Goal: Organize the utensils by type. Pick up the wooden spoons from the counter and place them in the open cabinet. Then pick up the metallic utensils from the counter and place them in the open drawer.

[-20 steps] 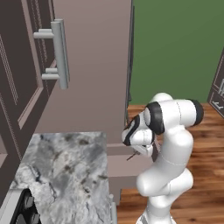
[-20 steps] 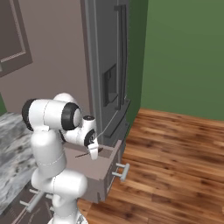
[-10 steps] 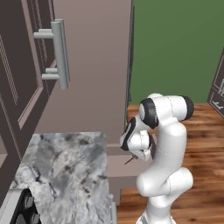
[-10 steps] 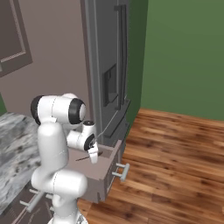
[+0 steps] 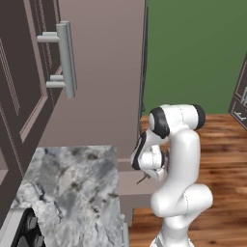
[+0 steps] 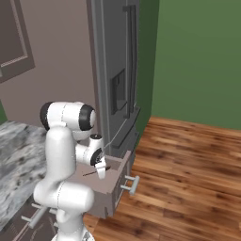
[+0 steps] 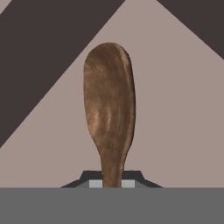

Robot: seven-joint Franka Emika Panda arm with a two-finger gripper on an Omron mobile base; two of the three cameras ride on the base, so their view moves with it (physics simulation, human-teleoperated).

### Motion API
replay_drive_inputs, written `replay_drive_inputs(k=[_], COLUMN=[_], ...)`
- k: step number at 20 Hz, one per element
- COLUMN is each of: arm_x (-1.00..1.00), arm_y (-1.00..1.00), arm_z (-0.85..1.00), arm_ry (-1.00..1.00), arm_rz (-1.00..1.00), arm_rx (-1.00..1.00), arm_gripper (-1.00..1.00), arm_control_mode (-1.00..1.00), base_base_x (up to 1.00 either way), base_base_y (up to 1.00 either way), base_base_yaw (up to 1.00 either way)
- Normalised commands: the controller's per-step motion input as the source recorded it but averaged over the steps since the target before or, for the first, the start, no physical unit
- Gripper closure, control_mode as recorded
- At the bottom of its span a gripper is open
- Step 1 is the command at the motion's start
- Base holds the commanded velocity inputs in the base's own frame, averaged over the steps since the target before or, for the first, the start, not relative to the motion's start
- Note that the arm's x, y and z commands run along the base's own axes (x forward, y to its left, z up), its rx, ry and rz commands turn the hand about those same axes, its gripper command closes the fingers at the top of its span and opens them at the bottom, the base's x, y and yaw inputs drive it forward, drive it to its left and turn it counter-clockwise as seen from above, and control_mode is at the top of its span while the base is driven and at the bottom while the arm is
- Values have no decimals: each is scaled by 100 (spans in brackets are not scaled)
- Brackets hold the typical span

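Observation:
My gripper (image 7: 112, 183) is shut on the handle of a brown wooden spoon (image 7: 109, 113), whose bowl points away from the hand toward a flat grey-brown surface. In the right base view the gripper (image 6: 100, 171) hangs just over the open drawer (image 6: 118, 178), and the spoon (image 6: 89, 174) shows as a thin dark stick above the drawer box. In the left base view the gripper (image 5: 146, 173) sits beside the end of the marbled counter (image 5: 72, 193), over the drawer (image 5: 131, 182).
A tall dark fridge (image 6: 117, 70) stands right behind the drawer. Upper cabinet doors with a silver bar handle (image 5: 65, 58) hang over the counter. A black cooktop corner (image 5: 24, 231) lies at the lower left. Wooden floor (image 6: 188, 169) spreads to the right.
The arm has folded in, and the gripper with the spoon has come down a little toward the open drawer. The grip stays shut.

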Motion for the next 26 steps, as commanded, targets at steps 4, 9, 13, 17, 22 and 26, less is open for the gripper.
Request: replay_drive_inputs(k=[4,9,13,17,22,26], arm_x=[8,6,10,5,0,0], arm_y=[0,0,0,0,0,0], arm_z=[-28,-27,-17,-2,11,33], arm_ry=[0,0,1,1,1,0], arm_rz=[0,0,0,0,0,0], arm_rx=[0,0,0,0,0,0], arm_gripper=[100,100,100,-100,-100,-100], arm_control_mode=[-100,-100,-100,-100,-100,-100], base_base_x=[0,0,0,0,0,0], base_base_y=[0,0,0,0,0,0], base_base_yaw=[0,0,0,0,0,0])
